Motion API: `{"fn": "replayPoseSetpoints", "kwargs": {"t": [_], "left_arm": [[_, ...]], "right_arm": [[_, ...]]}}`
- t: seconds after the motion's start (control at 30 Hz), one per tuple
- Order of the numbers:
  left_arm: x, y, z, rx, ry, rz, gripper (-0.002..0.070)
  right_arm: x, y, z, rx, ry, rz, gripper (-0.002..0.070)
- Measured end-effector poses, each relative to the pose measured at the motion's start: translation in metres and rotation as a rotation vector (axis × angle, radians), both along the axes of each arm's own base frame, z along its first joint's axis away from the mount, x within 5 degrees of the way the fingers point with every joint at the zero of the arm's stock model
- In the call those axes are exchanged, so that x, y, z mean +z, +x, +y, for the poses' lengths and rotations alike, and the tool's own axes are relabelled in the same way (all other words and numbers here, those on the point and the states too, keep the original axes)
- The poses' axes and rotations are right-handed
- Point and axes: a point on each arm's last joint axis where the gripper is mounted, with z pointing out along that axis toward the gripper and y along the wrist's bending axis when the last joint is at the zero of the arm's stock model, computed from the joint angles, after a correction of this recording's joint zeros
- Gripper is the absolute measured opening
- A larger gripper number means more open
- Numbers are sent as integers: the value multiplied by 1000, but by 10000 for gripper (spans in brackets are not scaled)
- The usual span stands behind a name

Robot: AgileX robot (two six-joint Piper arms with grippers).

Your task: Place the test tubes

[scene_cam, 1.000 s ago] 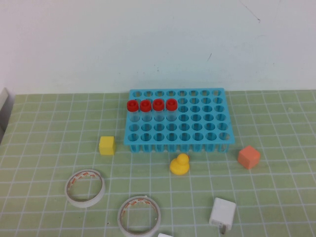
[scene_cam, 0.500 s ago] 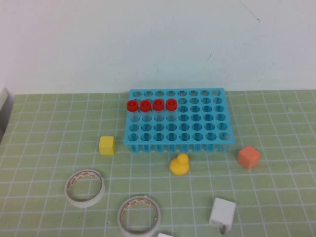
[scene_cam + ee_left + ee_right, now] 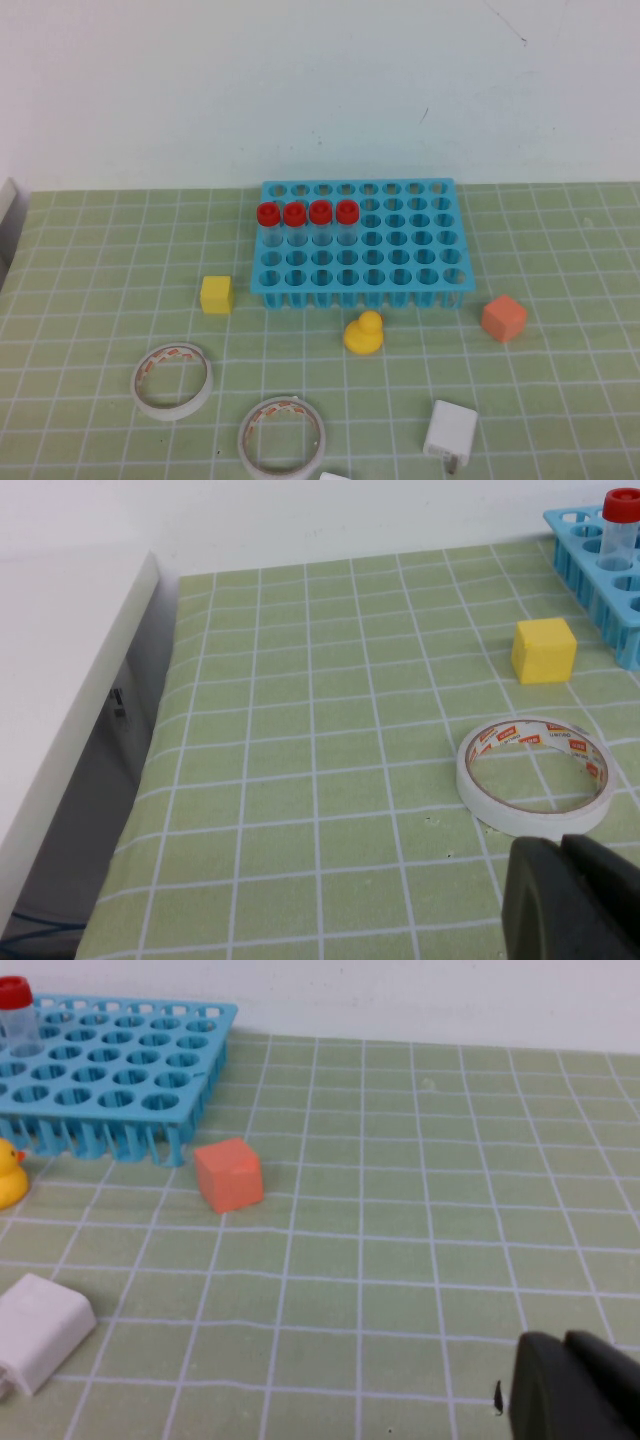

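Standing upright in the blue rack (image 3: 365, 245): four red-capped test tubes (image 3: 307, 222), side by side in one row, in the rack's left half toward its far edge. The rack sits on the green grid mat (image 3: 560, 400) at the 12 o'clock side of the table, close to the white wall.

Around the rack, high view:
- yellow cube (image 3: 217, 294) at 8 o'clock, just off the near left corner
- yellow duck (image 3: 365, 332) at 6 o'clock, near the front edge, not touching
- orange cube (image 3: 503, 318) at 4 o'clock
- white charger block (image 3: 450, 431) at 5 o'clock, well apart
- two tape rolls at 7 o'clock, one (image 3: 172, 380) farther left, the other (image 3: 282, 436) nearer the camera

Left gripper (image 3: 560, 855): seen from its own wrist camera, low over the mat beside a tape roll; claw pinched together, nothing in it.

Right gripper (image 3: 563, 1350): seen from its own wrist camera, over bare mat, well apart from the orange cube; claw likewise pressed closed and empty.
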Motion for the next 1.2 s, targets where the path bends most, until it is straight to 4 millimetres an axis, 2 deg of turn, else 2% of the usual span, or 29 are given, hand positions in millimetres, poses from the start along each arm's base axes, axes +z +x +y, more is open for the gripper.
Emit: {"fn": "replayPoseSetpoints", "kwargs": {"t": [0.77, 1.2], "left_arm": [[0, 0, 0, 0, 0, 0, -1], [0, 0, 0, 0, 0, 0, -1]], "right_arm": [[0, 0, -1, -12, 9, 0, -1], [0, 0, -5, -97, 4, 0, -1]]}}
